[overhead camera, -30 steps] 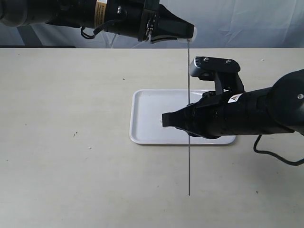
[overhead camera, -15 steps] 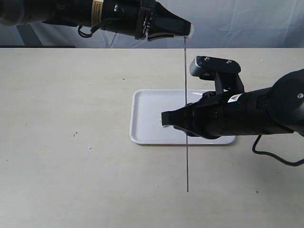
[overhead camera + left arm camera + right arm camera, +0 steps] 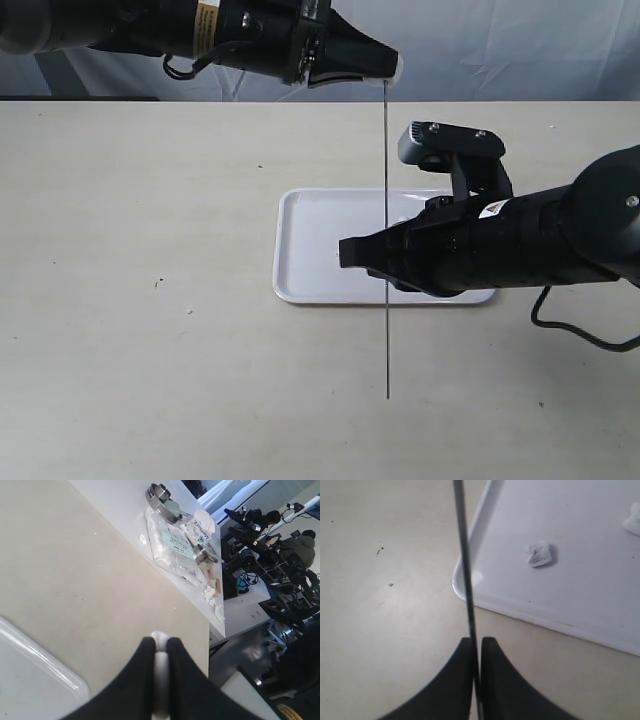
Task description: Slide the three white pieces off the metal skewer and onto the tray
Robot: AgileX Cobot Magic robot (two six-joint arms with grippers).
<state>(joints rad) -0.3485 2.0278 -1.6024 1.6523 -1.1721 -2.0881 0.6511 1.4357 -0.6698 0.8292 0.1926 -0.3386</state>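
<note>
Nearest the exterior camera, the free tip of the skewer (image 3: 386,330) shows over the bare table (image 3: 150,350) in front of the tray (image 3: 300,240). I cannot tell whether the tip touches the tabletop. The rod is bare along its visible length and runs straight back across the tray's front rim. My right gripper (image 3: 348,252) reaches in from the right over the tray. In the right wrist view its black fingers (image 3: 462,680) are pressed together with the rod pinched between them, so it is clamped on the skewer. Two white pieces lie on the tray, off the rod. One piece (image 3: 538,554) is near the rounded corner. The second piece (image 3: 632,521) is at the frame edge, well apart from the first. A third piece is not located in these views. Farther back, my left gripper (image 3: 397,66) is clenched on the skewer's far end, with a white lump (image 3: 160,675) squeezed between its fingers. I cannot tell what this lump is. Beyond it, a clear bag (image 3: 172,545) lies on another table.
</note>
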